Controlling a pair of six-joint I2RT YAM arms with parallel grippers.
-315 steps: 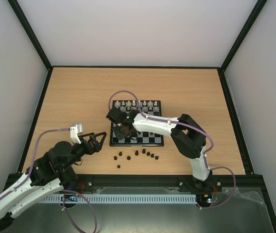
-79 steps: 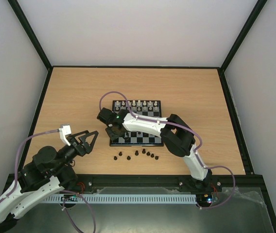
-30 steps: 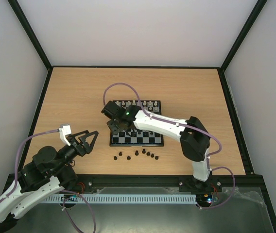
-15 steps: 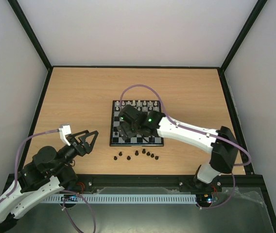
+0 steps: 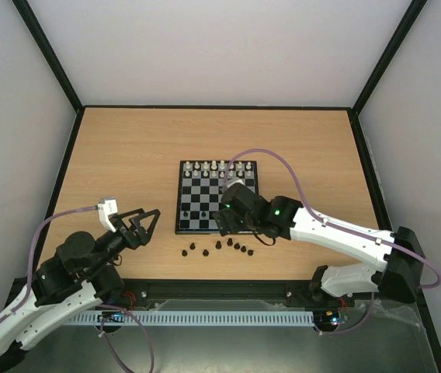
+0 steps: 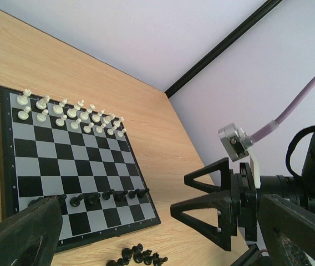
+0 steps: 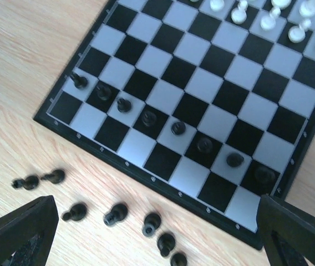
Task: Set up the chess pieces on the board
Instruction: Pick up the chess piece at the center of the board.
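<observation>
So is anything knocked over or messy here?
Yes. Several dark chess pieces sit loose on the table just off the board, but they all stand upright. The board's nearest row is bare. The dark pawns and white pieces stand neatly.

From above, the right arm [image 5: 325, 231] hides the board [image 5: 197, 203] around 4 o'clock, and the chess pieces [image 5: 218, 245] on the counter [image 5: 127, 155] are too small to tell apart. In the right wrist view, the white pieces [image 7: 268, 19] at 1 o'clock are cut off by the edge.
</observation>
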